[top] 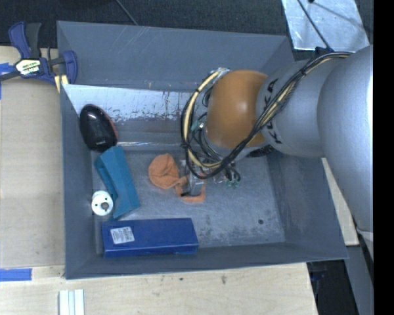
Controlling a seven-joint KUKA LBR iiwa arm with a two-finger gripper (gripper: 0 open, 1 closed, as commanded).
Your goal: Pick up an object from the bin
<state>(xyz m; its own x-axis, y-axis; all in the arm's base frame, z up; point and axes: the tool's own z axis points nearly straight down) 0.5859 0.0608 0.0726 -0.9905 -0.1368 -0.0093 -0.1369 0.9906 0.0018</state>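
Observation:
My gripper (193, 189) is down in the middle of the bin floor, mostly hidden under the wrist's orange dome and cables. Its tip sits at the right end of a crumpled orange cloth (164, 171), and a small orange piece shows right at the fingertip. A teal block (118, 180) lies tilted to the left of the cloth. Along the front wall rests a flat dark-blue box (151, 236) with a white label.
A black computer mouse (96, 128) lies in the back left corner. A small white round cap (102, 204) sits by the left wall next to the teal block. The arm covers the bin's back right part.

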